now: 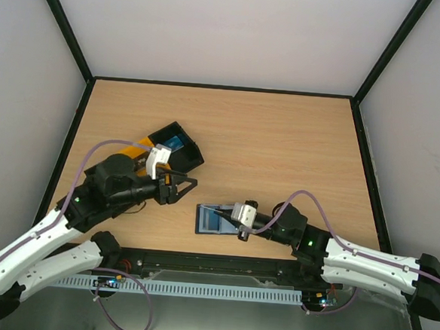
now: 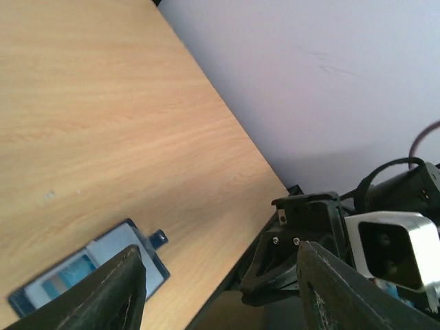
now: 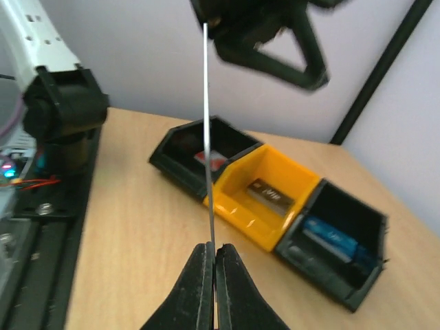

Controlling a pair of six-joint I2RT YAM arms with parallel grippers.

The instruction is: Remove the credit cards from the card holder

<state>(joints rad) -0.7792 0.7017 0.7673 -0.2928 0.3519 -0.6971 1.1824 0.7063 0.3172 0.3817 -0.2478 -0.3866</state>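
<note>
The wooden desk (image 1: 283, 132) stretches wide to its black-framed far edge. Near the front edge the card holder (image 1: 208, 220) lies flat, black-bordered and grey-blue inside. The right claw (image 3: 210, 251) is clenched on a thin sheet (image 3: 207, 137), seen edge-on. The left claw (image 1: 186, 190) hangs released beside plastic trays (image 3: 247, 216) holding the credit cards (image 3: 330, 237).

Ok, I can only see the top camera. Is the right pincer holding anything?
Observer: Yes, the right pincer is shut on a thin card, seen edge-on from its wrist camera.
Operator: What's in the yellow tray? I can't see inside.
Observer: A dark card lies flat in it.
Operator: Is there another tray past it?
Observer: Yes, a black tray right beside it, with something white and red inside.
</note>
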